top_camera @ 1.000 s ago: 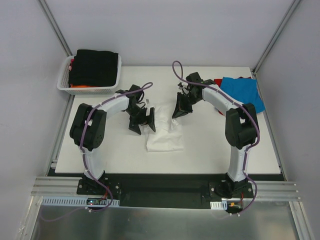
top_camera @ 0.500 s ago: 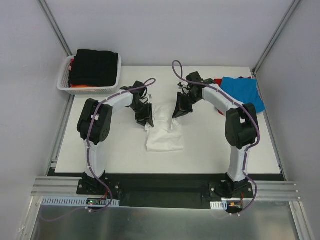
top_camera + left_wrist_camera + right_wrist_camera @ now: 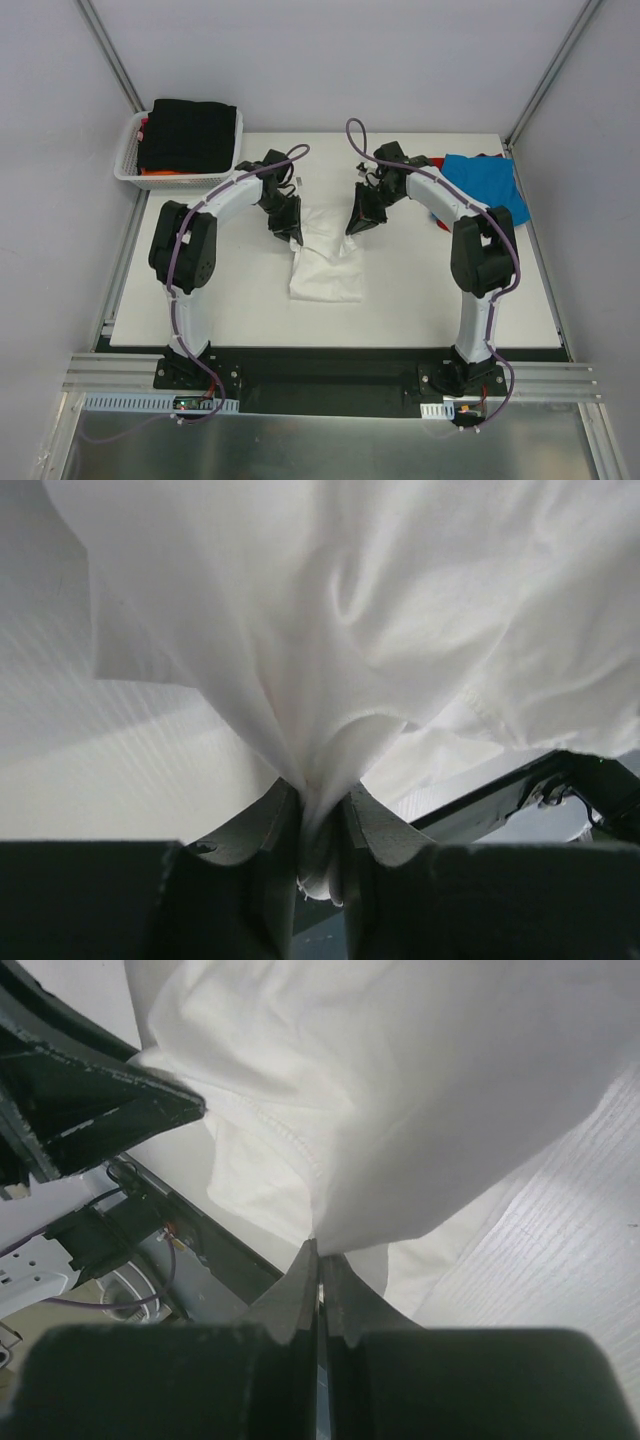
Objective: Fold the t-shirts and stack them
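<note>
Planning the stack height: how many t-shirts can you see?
5: white mid-table, blue over red far right, black over orange in the basket; more may be hidden.

white t-shirt [image 3: 325, 265]: centre, rumpled, far edge lifted | blue t-shirt [image 3: 485, 180]: far right, over seemingly red one [image 3: 434, 163] | black t-shirt [image 3: 190, 135]: folded on orange one [image 3: 165, 172], far left

No text, label, brand, number or sign could be read in any view. The large plain white cotton t-shirt [image 3: 325, 265], at centre frame in the overhead view and filling both wrist views, bore no legible print or tag.
</note>
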Robot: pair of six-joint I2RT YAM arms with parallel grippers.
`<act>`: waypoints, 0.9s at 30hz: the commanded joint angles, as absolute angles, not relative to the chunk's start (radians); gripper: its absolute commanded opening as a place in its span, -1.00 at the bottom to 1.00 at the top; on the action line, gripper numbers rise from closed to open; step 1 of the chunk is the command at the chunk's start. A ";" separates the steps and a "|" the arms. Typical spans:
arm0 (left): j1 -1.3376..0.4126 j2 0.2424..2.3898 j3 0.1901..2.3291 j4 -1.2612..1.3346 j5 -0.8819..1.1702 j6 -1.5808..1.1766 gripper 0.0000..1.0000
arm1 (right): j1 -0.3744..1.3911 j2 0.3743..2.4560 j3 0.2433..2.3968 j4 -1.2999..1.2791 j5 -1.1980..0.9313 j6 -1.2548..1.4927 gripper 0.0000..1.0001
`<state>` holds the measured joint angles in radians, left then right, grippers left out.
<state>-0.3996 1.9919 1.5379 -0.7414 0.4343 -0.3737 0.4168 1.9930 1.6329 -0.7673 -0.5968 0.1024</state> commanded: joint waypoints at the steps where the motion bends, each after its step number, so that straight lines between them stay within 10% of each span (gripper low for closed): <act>1: -0.402 1.879 1.507 -0.830 0.434 -0.334 -0.62 | 0.414 2.006 1.667 -0.764 -0.629 0.087 -0.99; 27: -0.403 1.764 1.523 -0.945 0.511 -0.357 -0.99 | 0.431 1.833 1.571 -0.790 -0.620 0.153 -0.99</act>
<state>-0.3996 1.8400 1.5028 -0.8925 0.4725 -0.3347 0.4191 1.9392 1.5532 -0.7536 -0.6086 0.1291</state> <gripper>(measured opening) 0.058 0.015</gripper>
